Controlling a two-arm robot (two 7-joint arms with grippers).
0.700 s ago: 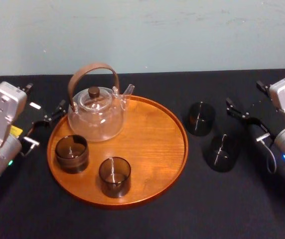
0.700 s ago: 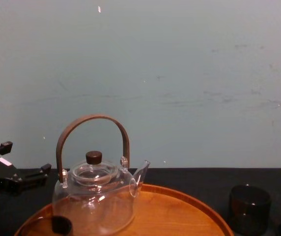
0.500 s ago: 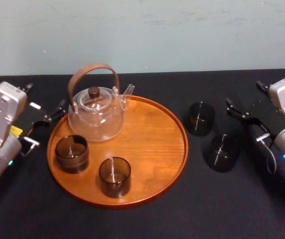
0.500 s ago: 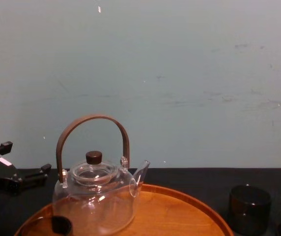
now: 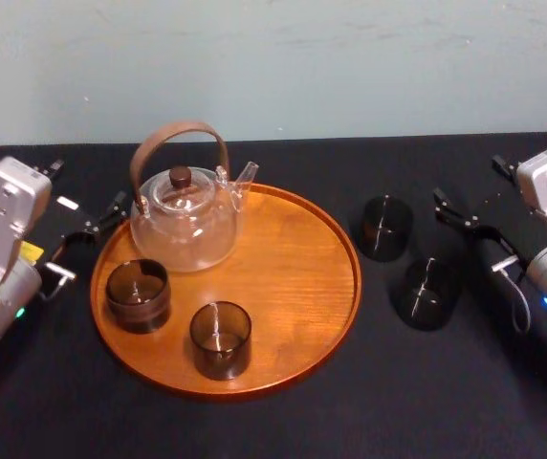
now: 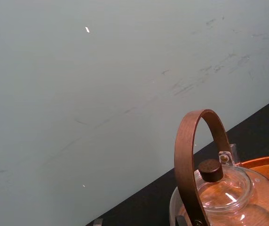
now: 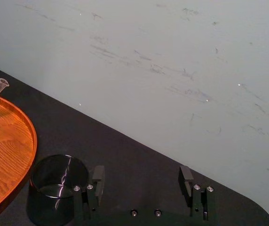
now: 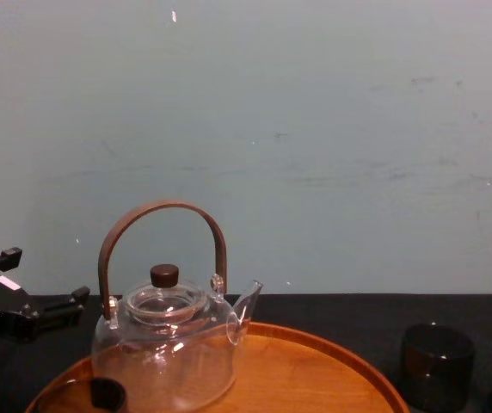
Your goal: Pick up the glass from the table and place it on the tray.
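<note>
Table, holding: far glass and near glass, both right of tray. My right fingers: spread, empty, right of the glasses. My left fingers: spread, left of tray.

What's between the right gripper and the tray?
Two dark glasses stand on the black table there, seen in the head view: the far glass and the near glass, between the right gripper and the tray.

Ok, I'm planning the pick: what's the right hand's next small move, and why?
Probably ease the open right hand toward the far dark glass: it stands on the table beside the tray, ungripped. Left hand sits by the teapot.
</note>
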